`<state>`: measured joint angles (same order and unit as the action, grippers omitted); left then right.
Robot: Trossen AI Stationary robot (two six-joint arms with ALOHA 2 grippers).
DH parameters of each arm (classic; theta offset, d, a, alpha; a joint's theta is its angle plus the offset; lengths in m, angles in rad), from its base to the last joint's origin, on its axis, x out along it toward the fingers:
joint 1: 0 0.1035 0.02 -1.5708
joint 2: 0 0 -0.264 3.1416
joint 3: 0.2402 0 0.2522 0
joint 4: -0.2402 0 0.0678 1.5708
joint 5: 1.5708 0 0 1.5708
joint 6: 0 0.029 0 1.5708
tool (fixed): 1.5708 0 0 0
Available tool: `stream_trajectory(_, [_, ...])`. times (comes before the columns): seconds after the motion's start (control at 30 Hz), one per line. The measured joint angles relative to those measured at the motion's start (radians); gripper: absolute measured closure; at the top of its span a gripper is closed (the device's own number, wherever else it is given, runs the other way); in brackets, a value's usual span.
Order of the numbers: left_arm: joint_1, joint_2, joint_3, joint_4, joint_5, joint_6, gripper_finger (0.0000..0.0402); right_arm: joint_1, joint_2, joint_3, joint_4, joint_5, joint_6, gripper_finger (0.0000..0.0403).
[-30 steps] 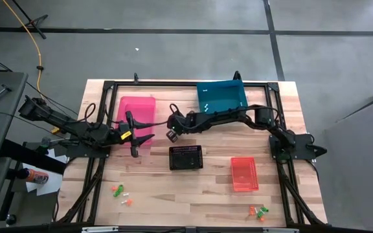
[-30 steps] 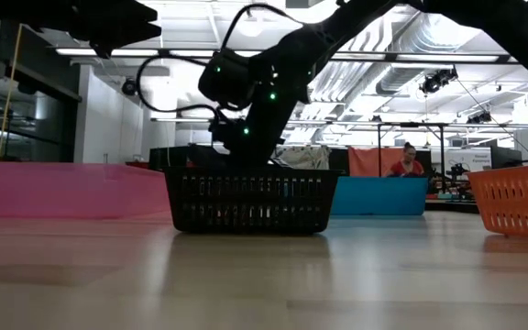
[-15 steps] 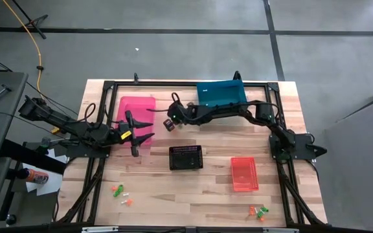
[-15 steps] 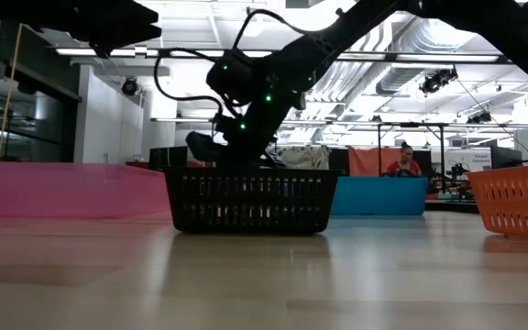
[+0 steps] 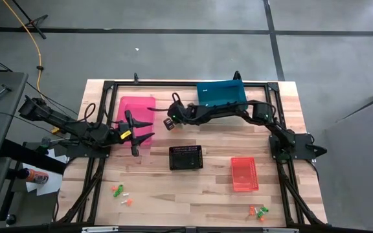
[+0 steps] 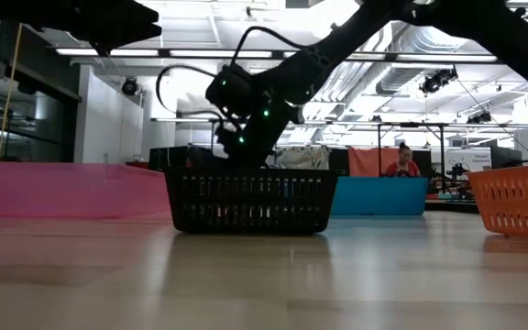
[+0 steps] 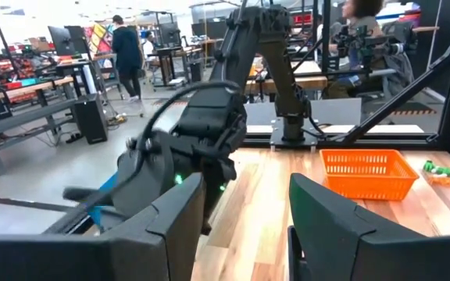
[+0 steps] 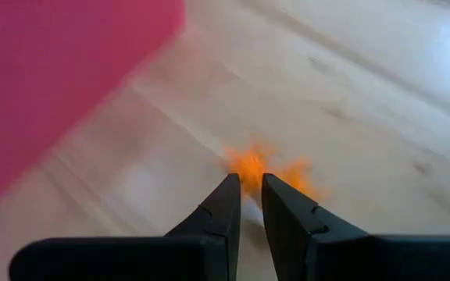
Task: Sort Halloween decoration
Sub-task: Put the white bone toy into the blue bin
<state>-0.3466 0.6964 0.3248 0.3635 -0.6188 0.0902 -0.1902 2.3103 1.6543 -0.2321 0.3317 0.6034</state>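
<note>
Nearest the table's front edge, small orange, green and white trinkets (image 5: 121,193) lay in a loose cluster at the left, with another cluster (image 5: 259,211) at the right corner. Farther back, the left gripper (image 5: 141,131) hung with fingers spread beside the pink bin (image 5: 136,107). The right gripper (image 8: 251,201) pinched an orange trinket (image 8: 250,166) above bare wood near that bin.

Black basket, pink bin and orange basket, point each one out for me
Black basket (image 5: 186,157), high view, its middle.
Pink bin (image 5: 136,113), high view, its floor.
Orange basket (image 5: 244,173), high view, its floor.
</note>
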Motion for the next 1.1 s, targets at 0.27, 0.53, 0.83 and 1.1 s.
stream_trajectory(0.27, [0.000,0.000,0.000,-0.004,0.000,-0.005,0.0227,0.003,0.024,0.002,0.001,-0.003,-0.005,0.0352])
stream_trajectory(0.53, [0.000,0.000,0.000,-0.019,0.001,-0.012,0.0227,0.017,-0.012,0.000,-0.007,-0.003,-0.108,0.0352])
stream_trajectory(0.83, [0.000,0.000,0.000,-0.050,0.002,-0.059,0.0227,0.069,-0.092,0.000,-0.120,0.104,-0.228,0.0352])
stream_trajectory(1.1, [0.000,0.000,0.000,-0.052,0.003,-0.079,0.0227,0.063,-0.148,0.001,-0.316,-0.014,-0.627,0.0352])
